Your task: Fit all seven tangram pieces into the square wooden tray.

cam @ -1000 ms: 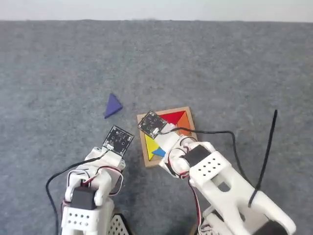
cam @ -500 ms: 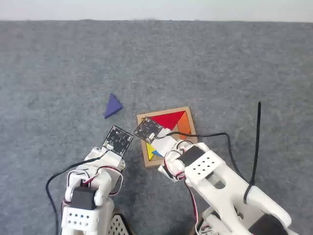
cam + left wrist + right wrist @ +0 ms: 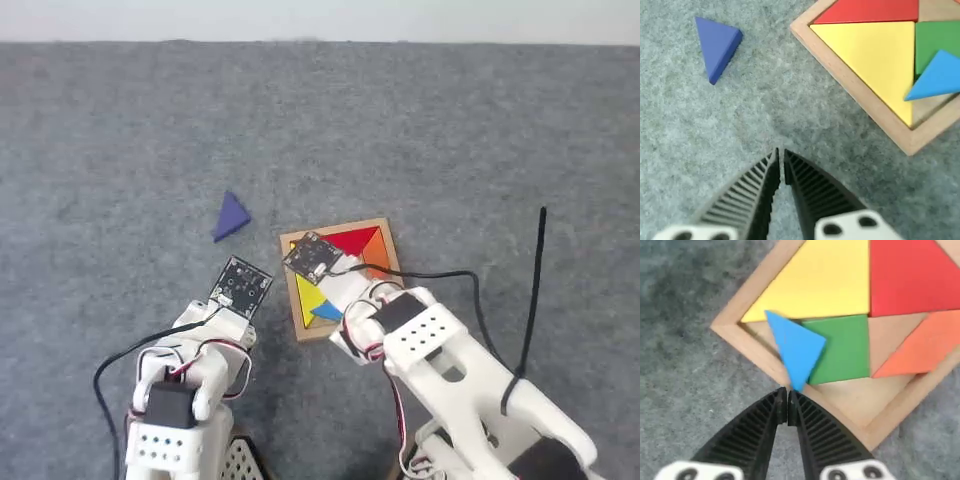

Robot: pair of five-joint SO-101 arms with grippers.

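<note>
Right claw (image 3: 788, 406), closed and empty, sits just beside the light-blue triangle (image 3: 796, 347)

Grey felt-like cloth (image 3: 450, 130) covers the table, with a pale wall (image 3: 320, 20) behind it.

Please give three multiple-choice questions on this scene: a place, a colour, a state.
1. Where lies the dark blue triangular piece? A) in a gripper B) on the grey carpet, outside the square wooden tray C) inside it
2. What colour is the square piece inside the tray? A) green B) white C) black
3. How is the left gripper? A) wide open B) holding a piece C) shut, empty
Answers: 1 B, carpet surrounds it; 2 A, green face; 3 C, fingers meet, nothing between.
</note>
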